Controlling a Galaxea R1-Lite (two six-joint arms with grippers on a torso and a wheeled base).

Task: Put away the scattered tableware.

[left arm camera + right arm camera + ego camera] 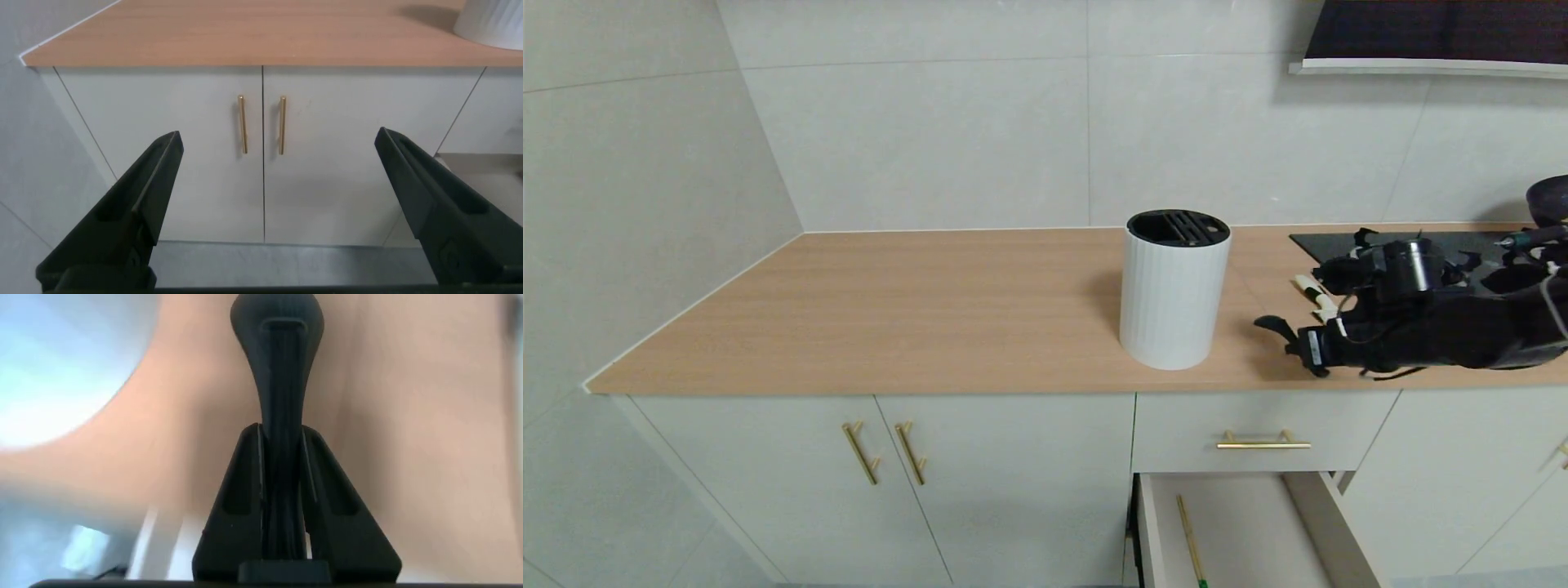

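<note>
A white ribbed utensil holder (1174,298) with a black slotted top stands on the wooden counter (931,310). Just to its right, low over the counter's front edge, my right gripper (1294,339) is shut on a slim black utensil (1267,323) whose rounded end points toward the holder. The right wrist view has that black utensil (278,343) clamped between the fingers (237,490), with the holder's wall (57,367) close by. Behind the arm, white-handled tableware (1309,287) lies on the counter. My left gripper (278,220) hangs open in front of the cabinet doors.
A black cooktop (1327,243) and a dark pot (1547,200) sit at the back right. Below the counter a drawer (1241,531) stands pulled out with a bamboo chopstick (1188,531) inside. Cabinet doors carry gold handles (261,124). The counter's left half is bare wood.
</note>
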